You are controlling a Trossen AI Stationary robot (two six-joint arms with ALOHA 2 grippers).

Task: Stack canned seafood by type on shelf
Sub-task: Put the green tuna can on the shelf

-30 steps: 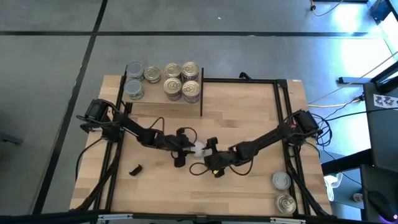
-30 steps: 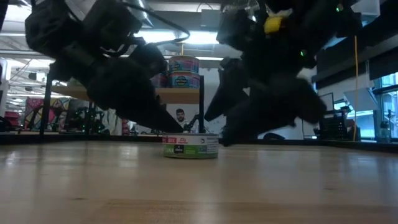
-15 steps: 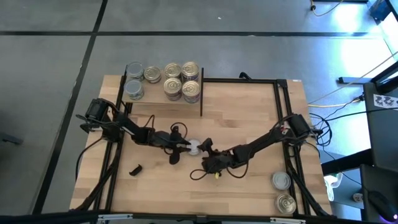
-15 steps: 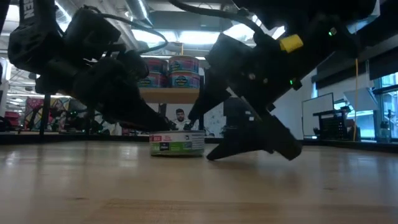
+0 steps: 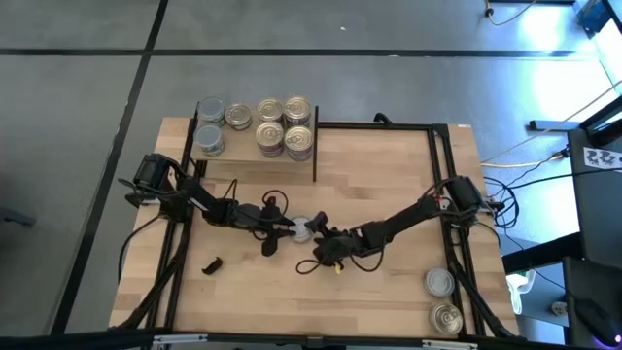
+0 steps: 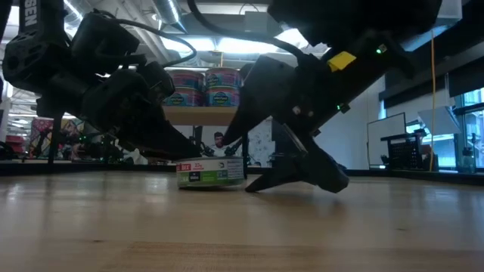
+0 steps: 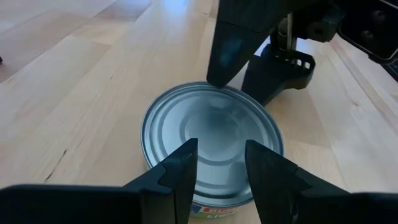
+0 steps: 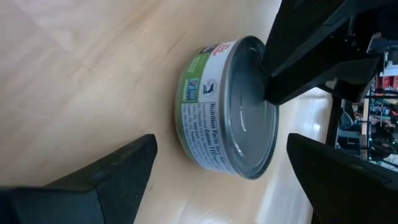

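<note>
A silver-topped tin lies mid-table, well short of the shelf. The left gripper, half open, hovers over its lid, holding nothing. The right gripper stands wide beside it, empty. Best practice, in my judgement: straddle the rim squarely before closing. The right wrist view shows the tin's label.

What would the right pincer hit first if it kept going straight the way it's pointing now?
The silver-topped tin lying on the table: it sits dead ahead between the right pincer's wide-open fingers. Just past it is the left pincer, whose fingers hover over the tin's top, though depth there is hard to judge.
</note>
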